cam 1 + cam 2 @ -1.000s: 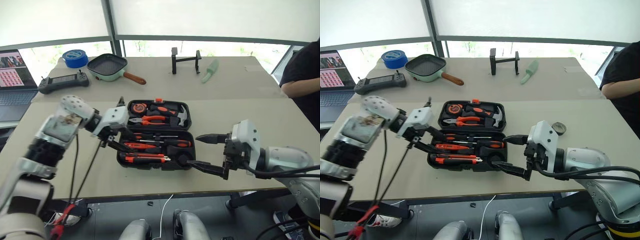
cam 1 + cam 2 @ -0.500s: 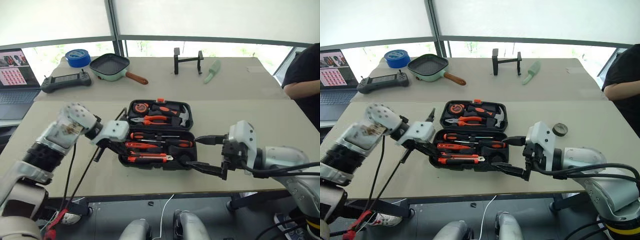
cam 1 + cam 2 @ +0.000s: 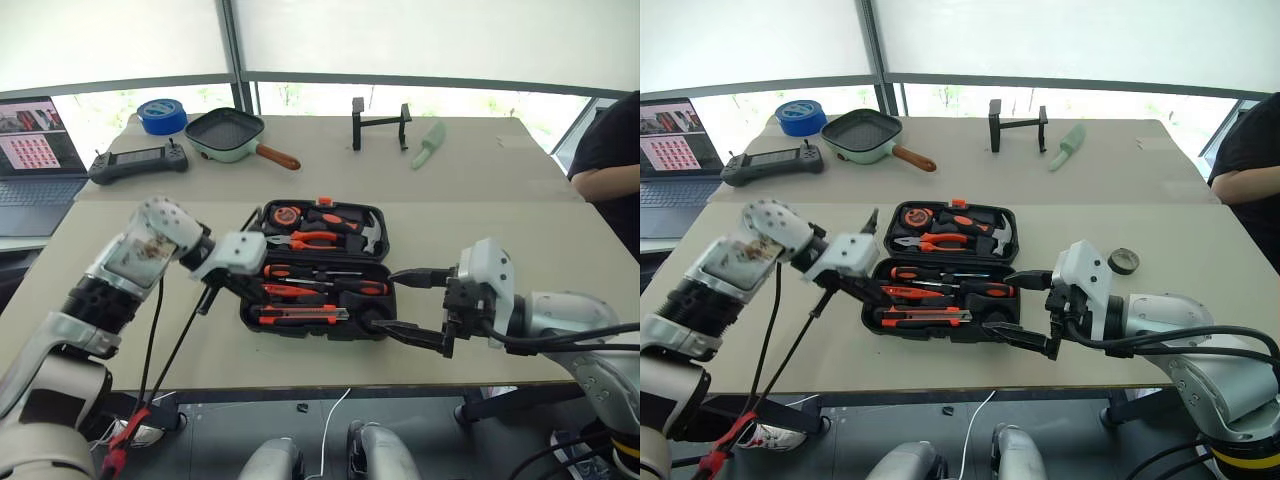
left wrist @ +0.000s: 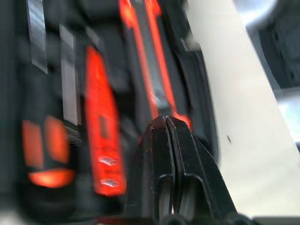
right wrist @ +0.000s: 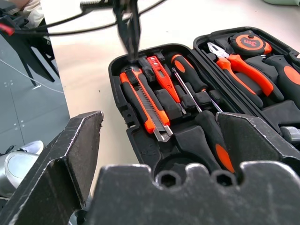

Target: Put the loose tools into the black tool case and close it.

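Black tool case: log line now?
black plastic tool case: open | left end effector: shut, at left end | right end effector: open, at right end | dark tape roll: on table

Both head views look forward and down over the table (image 3: 480, 190), from well back, the open black tool case (image 3: 318, 270) at frame centre. The right wrist view looks low along the table at that same case (image 5: 197, 103) from near. The left wrist view sits very close, blurred, apparently above the case's orange-handled tools (image 4: 101, 131).
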`<action>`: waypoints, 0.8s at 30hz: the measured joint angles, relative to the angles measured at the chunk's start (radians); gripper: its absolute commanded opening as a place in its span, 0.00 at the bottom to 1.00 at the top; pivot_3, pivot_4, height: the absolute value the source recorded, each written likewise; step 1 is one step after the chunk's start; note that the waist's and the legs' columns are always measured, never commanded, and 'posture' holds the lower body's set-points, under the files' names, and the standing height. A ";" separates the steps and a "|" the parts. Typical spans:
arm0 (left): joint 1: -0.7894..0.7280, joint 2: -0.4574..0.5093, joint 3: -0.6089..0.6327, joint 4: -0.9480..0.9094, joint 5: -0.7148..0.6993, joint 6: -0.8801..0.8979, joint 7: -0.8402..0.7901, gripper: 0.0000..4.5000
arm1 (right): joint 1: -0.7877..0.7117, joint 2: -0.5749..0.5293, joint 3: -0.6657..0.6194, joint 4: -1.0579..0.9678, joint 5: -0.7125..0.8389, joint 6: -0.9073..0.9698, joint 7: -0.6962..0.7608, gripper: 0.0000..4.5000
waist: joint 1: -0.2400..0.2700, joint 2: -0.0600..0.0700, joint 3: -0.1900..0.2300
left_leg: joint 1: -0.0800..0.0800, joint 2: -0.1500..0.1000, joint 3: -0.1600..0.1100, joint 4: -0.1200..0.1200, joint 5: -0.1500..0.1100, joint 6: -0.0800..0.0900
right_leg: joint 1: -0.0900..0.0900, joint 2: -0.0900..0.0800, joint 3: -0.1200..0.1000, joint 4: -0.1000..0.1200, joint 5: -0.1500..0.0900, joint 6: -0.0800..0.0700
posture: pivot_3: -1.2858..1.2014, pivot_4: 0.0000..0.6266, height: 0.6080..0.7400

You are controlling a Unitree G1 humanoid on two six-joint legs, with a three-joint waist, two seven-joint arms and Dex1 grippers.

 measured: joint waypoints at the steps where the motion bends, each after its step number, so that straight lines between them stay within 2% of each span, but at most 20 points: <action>1: -0.001 -0.023 -0.002 0.001 0.015 -0.016 0.002 0.02 | 0.000 0.000 0.000 0.000 0.000 0.000 0.000 1.00 | -0.001 0.000 0.000 | 0.000 0.000 0.000 0.000 0.000 0.000 | 0.000 0.000 0.000 0.000 0.000 0.000 | 0.52 0.24 1.00; 9: 0.034 -0.135 -0.065 0.083 0.180 -0.214 0.049 0.02 | -0.004 0.000 0.000 0.000 0.001 0.001 -0.002 1.00 | -0.006 0.000 0.000 | 0.000 0.000 0.000 0.000 0.000 0.000 | 0.000 -0.001 0.000 -0.001 0.001 0.001 | 0.52 0.24 1.00; 16: 0.046 -0.174 -0.079 0.103 0.267 -0.389 0.119 0.02 | -0.001 0.005 0.000 -0.006 0.020 0.011 -0.015 1.00 | 0.024 0.002 -0.003 | 0.003 0.000 0.000 0.001 -0.002 0.003 | 0.004 -0.002 0.002 -0.001 0.001 0.002 | 0.52 0.24 1.00; 20: 0.062 -0.172 -0.050 0.098 0.259 -0.390 0.119 0.02 | 0.032 0.005 -0.002 -0.016 0.027 0.012 -0.022 1.00 | 0.022 0.002 -0.005 | 0.003 0.000 0.000 0.001 -0.002 0.003 | 0.004 -0.002 0.002 -0.001 0.001 0.002 | 0.52 0.24 1.00; 24: 0.073 -0.168 -0.020 0.086 0.210 -0.305 0.085 0.02 | 0.057 -0.002 -0.015 -0.025 0.033 0.012 -0.023 1.00 | 0.015 0.002 -0.005 | 0.001 0.000 0.000 0.001 -0.002 0.003 | 0.002 -0.001 0.002 0.000 0.001 0.002 | 0.52 0.24 1.00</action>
